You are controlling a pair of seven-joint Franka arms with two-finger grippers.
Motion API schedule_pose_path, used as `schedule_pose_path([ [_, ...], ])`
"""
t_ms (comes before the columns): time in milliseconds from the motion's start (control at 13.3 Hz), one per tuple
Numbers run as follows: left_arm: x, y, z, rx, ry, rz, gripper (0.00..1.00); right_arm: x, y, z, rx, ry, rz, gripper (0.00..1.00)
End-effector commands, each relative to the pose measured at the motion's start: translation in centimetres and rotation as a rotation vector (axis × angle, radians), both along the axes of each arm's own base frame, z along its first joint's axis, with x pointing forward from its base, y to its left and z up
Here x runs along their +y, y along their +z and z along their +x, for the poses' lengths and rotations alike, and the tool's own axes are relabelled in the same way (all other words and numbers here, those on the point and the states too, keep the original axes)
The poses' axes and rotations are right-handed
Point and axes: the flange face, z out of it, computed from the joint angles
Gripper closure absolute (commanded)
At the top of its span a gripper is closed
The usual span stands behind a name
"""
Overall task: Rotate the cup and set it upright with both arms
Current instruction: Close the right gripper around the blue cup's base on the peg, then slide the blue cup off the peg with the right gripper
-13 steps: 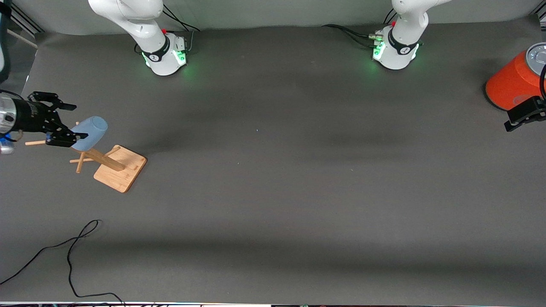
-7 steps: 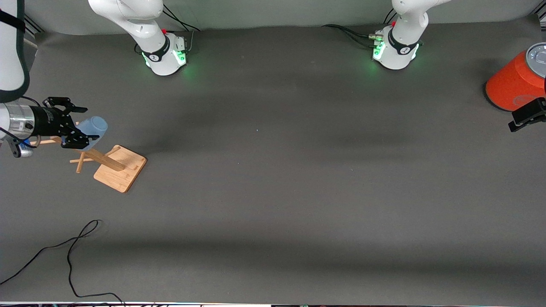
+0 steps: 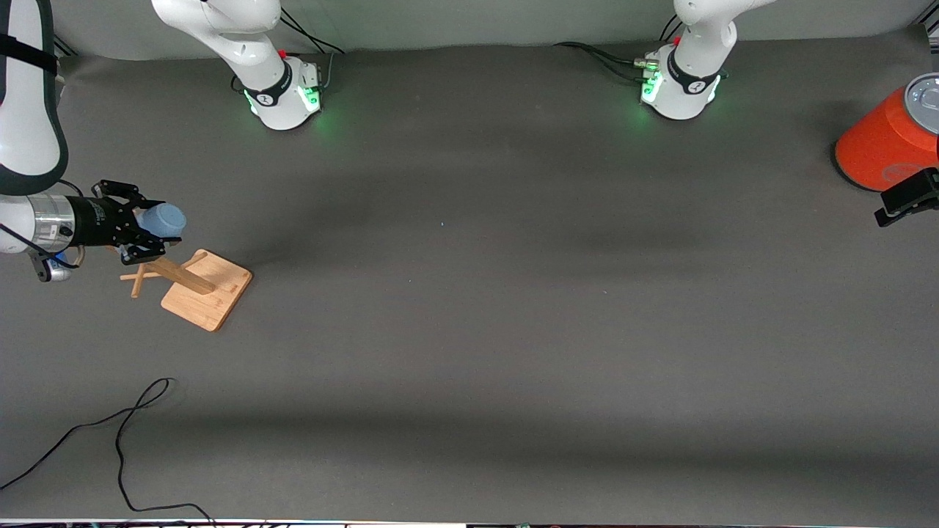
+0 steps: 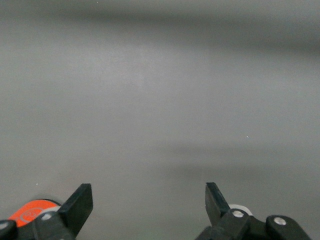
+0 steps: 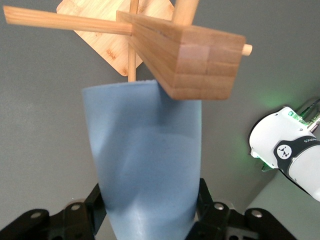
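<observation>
The pale-blue cup (image 3: 164,219) sits tilted on the wooden rack (image 3: 178,275) near the right arm's end of the table. My right gripper (image 3: 144,231) reaches in from the table's edge and is shut on the cup. In the right wrist view the cup (image 5: 145,160) fills the space between both black fingers (image 5: 98,206), and its upper end rests against the rack's post (image 5: 195,60). My left gripper (image 3: 899,202) waits beside the orange can (image 3: 884,143) at the left arm's end. In the left wrist view the left gripper (image 4: 148,200) is open with nothing in it.
The rack stands on a square wooden base (image 3: 209,290) with thin pegs (image 3: 138,277) sticking out. A black cable (image 3: 125,425) loops on the mat nearer to the front camera. The orange can's edge (image 4: 31,212) shows by a left finger. A green-lit arm base (image 5: 285,150) is in the right wrist view.
My right gripper has moved in along the cup and shut on it. The left gripper has shifted slightly toward the table's edge and stayed open.
</observation>
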Motion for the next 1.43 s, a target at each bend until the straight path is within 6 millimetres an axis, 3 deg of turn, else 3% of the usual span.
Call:
schedule_pose_path([
  [0, 0.0, 0.3, -0.8, 0.0, -0.011, -0.006, 0.0, 0.5, 1.6, -0.4, 0.008, -0.019, 0.005, 0.75],
  [225, 0.1, 0.2, -0.8, 0.002, -0.01, -0.006, 0.0, 1.8, 5.9, 0.3, -0.001, -0.032, -0.01, 0.74],
  [451, 0.0, 0.3, -0.8, 0.0, -0.011, -0.006, 0.0, 8.2, 9.4, 0.6, 0.006, -0.023, 0.004, 0.74],
  [676, 0.1, 0.3, -0.8, -0.001, -0.011, -0.004, 0.0, 16.5, 10.7, 0.1, 0.017, -0.018, -0.005, 0.73],
  [826, 0.4, 0.1, -0.4, -0.011, -0.006, -0.005, 0.0, 23.5, 11.1, -0.6, 0.011, 0.058, -0.01, 0.73],
  [1202, 1.7, 0.0, -0.6, 0.001, 0.017, -0.006, 0.0, 40.0, 8.4, 0.5, -0.071, 0.316, 0.013, 0.71],
  [1352, 3.6, -0.2, -0.8, 0.012, 0.014, -0.021, 0.0, 45.9, 6.3, 0.3, -0.192, 0.422, -0.04, 0.72],
])
